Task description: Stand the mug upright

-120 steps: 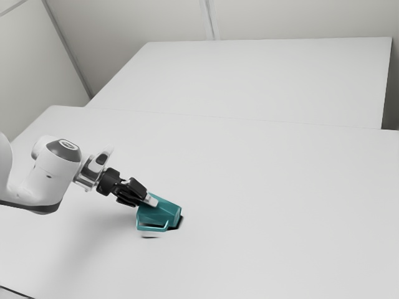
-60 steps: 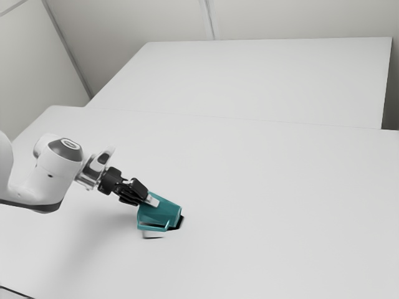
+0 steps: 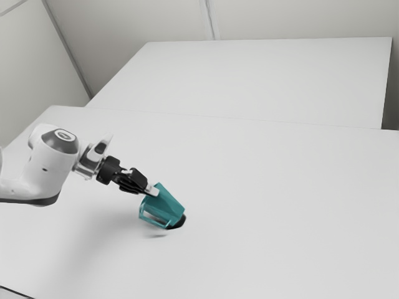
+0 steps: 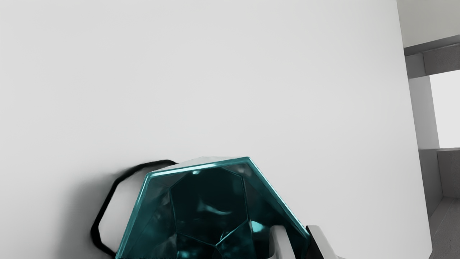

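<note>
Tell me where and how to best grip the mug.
I'd grip the mug by its rim, coming from the mouth side, one finger inside, one outside: it leans with the mouth facing the pincer, and its thin wall should fit between two fingers.

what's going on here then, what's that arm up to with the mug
A robot arm has its pincer shut on the wall of a teal mug, one finger inside and one outside. The mug is tilted, not yet upright, at a white table.
</note>
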